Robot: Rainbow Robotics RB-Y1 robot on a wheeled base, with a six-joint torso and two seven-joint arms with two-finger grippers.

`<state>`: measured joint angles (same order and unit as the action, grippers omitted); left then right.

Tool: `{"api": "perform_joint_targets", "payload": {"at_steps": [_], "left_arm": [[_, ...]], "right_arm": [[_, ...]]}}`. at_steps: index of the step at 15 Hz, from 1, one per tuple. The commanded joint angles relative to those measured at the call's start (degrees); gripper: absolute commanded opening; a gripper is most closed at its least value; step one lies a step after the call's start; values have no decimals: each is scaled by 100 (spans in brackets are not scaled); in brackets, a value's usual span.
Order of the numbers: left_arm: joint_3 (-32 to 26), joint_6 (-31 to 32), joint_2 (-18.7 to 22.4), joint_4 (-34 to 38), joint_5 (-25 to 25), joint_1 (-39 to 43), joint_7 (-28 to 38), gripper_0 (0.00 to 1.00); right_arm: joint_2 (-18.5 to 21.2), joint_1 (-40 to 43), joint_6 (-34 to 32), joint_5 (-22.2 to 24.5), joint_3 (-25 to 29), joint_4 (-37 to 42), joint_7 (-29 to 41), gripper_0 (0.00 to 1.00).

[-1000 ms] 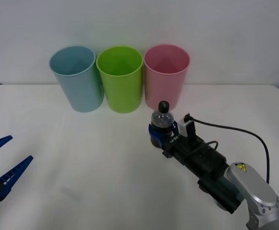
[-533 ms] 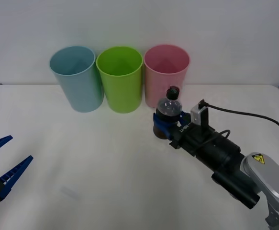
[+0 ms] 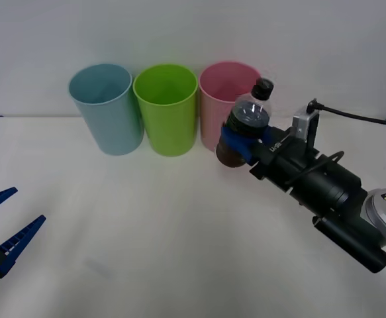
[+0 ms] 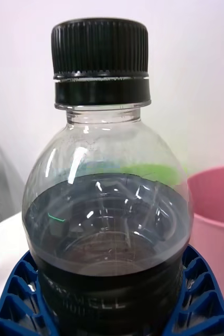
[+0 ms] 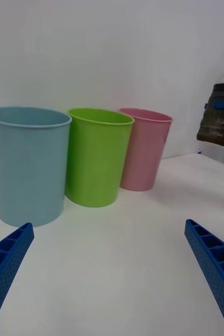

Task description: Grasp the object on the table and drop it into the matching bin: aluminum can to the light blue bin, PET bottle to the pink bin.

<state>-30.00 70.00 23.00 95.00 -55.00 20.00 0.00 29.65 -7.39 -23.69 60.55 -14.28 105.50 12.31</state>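
Clamped, right jaws, blue fingers (image 4: 203, 304) on both sides of bottle (image 3: 247, 126), around its dark lower half. Right gripper (image 3: 245, 140) raised off table (image 3: 146, 232), just in front of pink bin (image 3: 219, 99) and beside its right wall. Bottle tilted, black cap (image 3: 263, 87) leaning up and to the right, about level with the pink rim; base clear of the tabletop. Dark liquid to about mid-height in right wrist view, clear shoulder above. Black arm body and cable trailing back toward the right edge.

Spread wide, left jaws; left gripper (image 3: 4, 228) low at the left edge over the table, holding nothing, well apart from the bins. Behind, in a row, touching or nearly so: blue bin (image 3: 105, 109), green bin (image 3: 166, 109), pink bin, all upright.
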Motion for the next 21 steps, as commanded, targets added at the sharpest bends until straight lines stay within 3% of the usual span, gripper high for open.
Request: {"api": "perform_joint_targets", "payload": {"at_steps": [1, 6, 12, 18, 21], "left_arm": [[0, 0, 0, 0, 0, 0, 0, 100], [0, 0, 0, 0, 0, 0, 0, 100], [0, 0, 0, 0, 0, 0, 0, 100], [0, 0, 0, 0, 0, 0, 0, 100], [0, 0, 0, 0, 0, 0, 0, 100]], "right_arm": [[137, -307, 83, 0, 92, -3, 421, 0], [392, -983, 154, 0, 251, -337, 834, 0], [322, -2100, 154, 0, 277, -1585, 869, 0], [-135, -2996, 163, 290, 277, -2816, 781, 0], [-443, -3277, 277, 659, 356, -3229, 772, 0]]}}
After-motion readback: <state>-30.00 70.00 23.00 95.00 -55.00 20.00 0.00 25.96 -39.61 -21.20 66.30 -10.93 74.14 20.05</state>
